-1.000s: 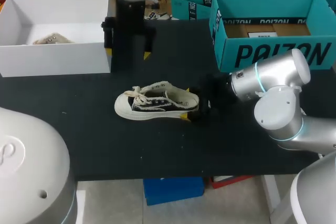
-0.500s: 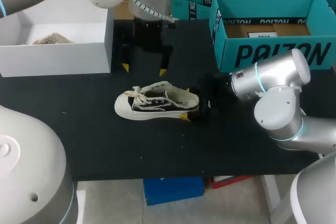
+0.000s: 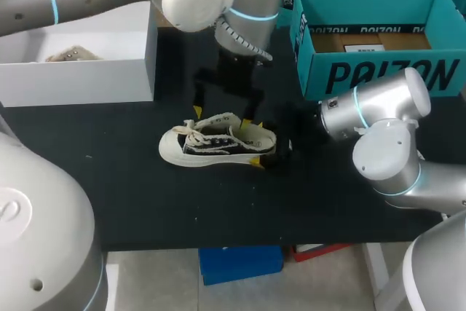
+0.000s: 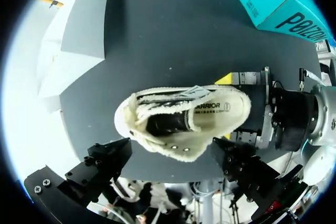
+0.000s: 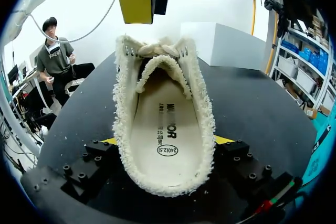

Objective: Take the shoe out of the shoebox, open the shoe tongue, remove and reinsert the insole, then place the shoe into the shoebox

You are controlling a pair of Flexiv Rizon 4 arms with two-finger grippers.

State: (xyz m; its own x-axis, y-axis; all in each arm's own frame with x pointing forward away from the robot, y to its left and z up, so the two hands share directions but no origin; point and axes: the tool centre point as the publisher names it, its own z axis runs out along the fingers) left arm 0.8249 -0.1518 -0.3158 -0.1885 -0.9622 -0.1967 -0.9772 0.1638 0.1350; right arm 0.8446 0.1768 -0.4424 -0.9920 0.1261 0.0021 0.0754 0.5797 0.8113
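Right tool [image 5: 166,141] clamps shoe [image 5: 164,109] heel, yellow tips mostly hidden.

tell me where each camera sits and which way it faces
Head view: above and behind, looking down on the table; both arms, left gripper over the shoe, right gripper at its heel.
Left wrist view: above the shoe, looking down; own open fingers either side.
Right wrist view: behind the heel, looking toward the toe; own fingers clamp it.
Shared: both wrist views see the shoe's opening.

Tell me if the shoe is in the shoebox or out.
Out. The shoe stands on its sole on the black table, apart from the white shoebox.
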